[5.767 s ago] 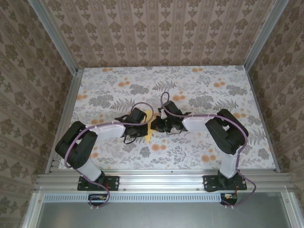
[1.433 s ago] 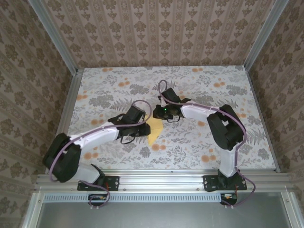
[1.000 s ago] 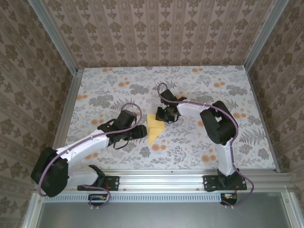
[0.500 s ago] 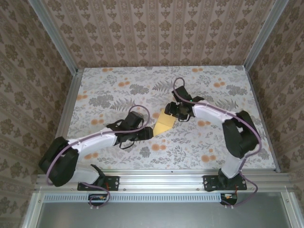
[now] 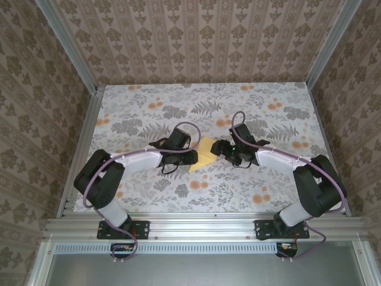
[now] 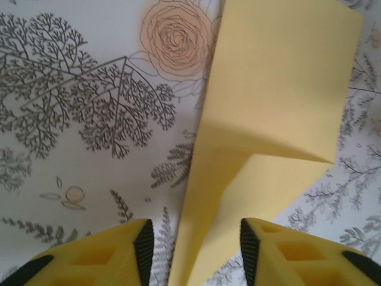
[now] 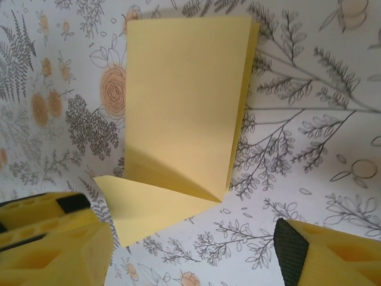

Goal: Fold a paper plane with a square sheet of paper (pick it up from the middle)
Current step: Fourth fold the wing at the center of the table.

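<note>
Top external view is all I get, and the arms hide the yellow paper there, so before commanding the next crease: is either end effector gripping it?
Observer: No. The left wrist view shows the left end effector open, the paper running between its fingers with a gap on one side.
Operator: And the right?
Observer: The right end effector is open too; the paper lies ahead of it, not between its fingers.
Operator: Any folds yet?
Observer: Yes. The right wrist view shows the paper doubled over, with a corner flap folded into a triangle at its near end.
</note>
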`<state>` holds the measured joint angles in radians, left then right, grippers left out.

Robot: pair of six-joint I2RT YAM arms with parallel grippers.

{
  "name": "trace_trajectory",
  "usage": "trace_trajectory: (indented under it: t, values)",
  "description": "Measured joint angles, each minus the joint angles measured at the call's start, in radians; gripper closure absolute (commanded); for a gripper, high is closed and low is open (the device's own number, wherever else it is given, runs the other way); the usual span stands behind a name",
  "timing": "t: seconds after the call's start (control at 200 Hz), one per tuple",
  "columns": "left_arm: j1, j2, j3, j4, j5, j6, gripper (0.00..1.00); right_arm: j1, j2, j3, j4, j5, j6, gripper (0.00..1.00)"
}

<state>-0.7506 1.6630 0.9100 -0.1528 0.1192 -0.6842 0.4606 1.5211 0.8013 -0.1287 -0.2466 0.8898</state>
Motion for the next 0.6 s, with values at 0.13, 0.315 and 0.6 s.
trace_trajectory:
  t: [0.13, 0.315, 0.6]
  values:
    - [0.019, 0.056, 0.036, 0.003, 0.018, 0.005, 0.66, 0.000, 0.014, -0.041, 0.093, -0.040, 0.057, 0.30]
    - [0.025, 0.088, 0.060, 0.001, 0.033, 0.005, 0.71, 0.005, 0.085, -0.051, 0.201, -0.078, 0.121, 0.37]
    - [0.039, 0.090, 0.060, -0.003, 0.034, 0.005, 0.73, 0.009, 0.150, -0.051, 0.247, -0.092, 0.180, 0.42]
